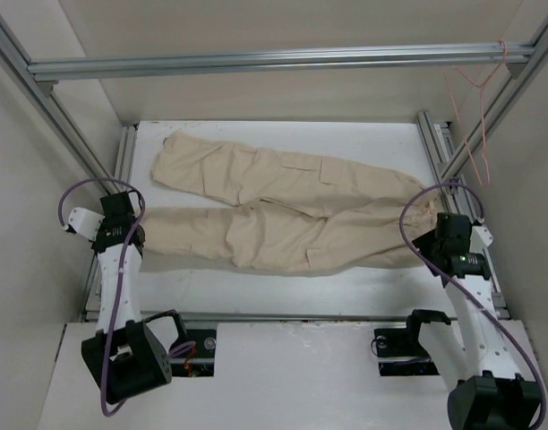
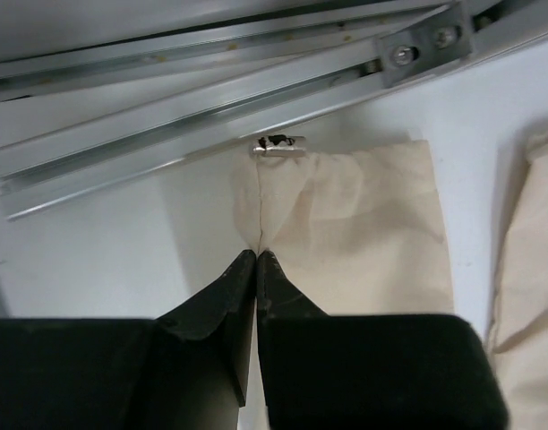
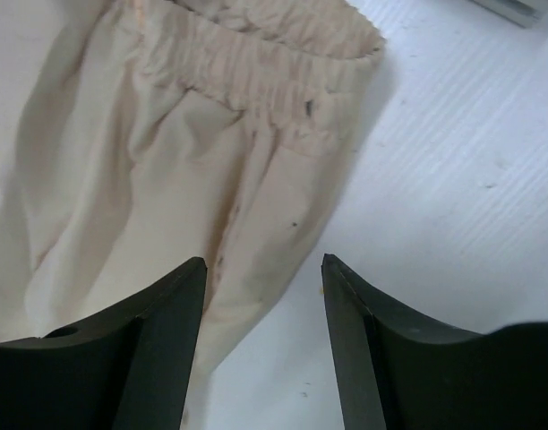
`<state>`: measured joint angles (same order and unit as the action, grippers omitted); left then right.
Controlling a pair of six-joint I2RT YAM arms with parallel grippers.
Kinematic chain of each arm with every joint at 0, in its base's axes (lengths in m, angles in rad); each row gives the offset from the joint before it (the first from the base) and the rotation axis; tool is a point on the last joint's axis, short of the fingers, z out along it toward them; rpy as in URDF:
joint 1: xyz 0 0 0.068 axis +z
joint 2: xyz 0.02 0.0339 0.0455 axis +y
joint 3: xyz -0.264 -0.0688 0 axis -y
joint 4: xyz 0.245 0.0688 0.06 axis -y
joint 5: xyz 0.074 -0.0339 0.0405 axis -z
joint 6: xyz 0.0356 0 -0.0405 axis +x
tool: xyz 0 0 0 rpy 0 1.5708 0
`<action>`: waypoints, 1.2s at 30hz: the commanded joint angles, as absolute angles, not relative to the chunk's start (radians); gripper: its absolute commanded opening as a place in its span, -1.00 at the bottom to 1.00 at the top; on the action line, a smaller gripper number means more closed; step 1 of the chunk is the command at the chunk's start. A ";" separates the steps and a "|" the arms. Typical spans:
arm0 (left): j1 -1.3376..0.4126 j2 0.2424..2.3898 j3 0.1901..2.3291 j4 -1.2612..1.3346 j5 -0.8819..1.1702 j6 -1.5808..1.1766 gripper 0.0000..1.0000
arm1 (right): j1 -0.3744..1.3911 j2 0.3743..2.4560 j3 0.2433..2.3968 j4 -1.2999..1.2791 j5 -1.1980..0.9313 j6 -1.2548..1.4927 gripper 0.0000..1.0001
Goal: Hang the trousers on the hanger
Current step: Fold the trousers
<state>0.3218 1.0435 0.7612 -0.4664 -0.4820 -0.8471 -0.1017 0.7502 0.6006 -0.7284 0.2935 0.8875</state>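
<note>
The beige trousers (image 1: 283, 210) lie flat on the white table (image 1: 256, 291), legs pointing left and elastic waist at the right. My left gripper (image 1: 124, 219) sits at the cuff of the near leg. In the left wrist view it (image 2: 257, 253) is shut, pinching a fold of the trousers (image 2: 363, 233) near the cuff edge. My right gripper (image 1: 438, 231) is at the waist end. In the right wrist view it (image 3: 263, 262) stands open, with the side edge of the trousers (image 3: 166, 161) lying between its fingers. The pink wire hanger (image 1: 478, 107) hangs from the frame at the top right.
Aluminium frame rails (image 1: 283, 61) run across the back and down both sides of the table. One rail (image 2: 211, 98) lies just beyond the cuff, with a small metal part (image 2: 276, 143) at its edge. Purple cables (image 1: 417, 215) loop off both arms.
</note>
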 commanded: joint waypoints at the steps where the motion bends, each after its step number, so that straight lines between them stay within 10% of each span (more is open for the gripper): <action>1: 0.315 0.986 0.831 -0.620 -0.574 -0.844 -0.94 | -0.119 0.800 0.614 -0.793 0.346 0.903 0.22; 16: 0.263 1.164 0.974 -0.497 -0.586 -0.882 -0.94 | -0.166 1.149 0.620 -0.608 0.316 0.957 0.14; 22: 0.300 1.167 0.988 -0.514 -0.574 -0.882 -0.94 | -0.163 1.129 0.618 -0.621 0.290 0.960 -0.65; 30: 0.401 1.196 1.068 -0.571 -0.572 -0.873 -0.94 | -0.188 0.764 0.589 -0.876 0.250 1.006 -0.94; 36: 0.389 1.250 1.069 -0.562 -0.552 -0.876 -0.95 | -0.166 0.840 0.551 -0.711 0.164 0.957 -0.40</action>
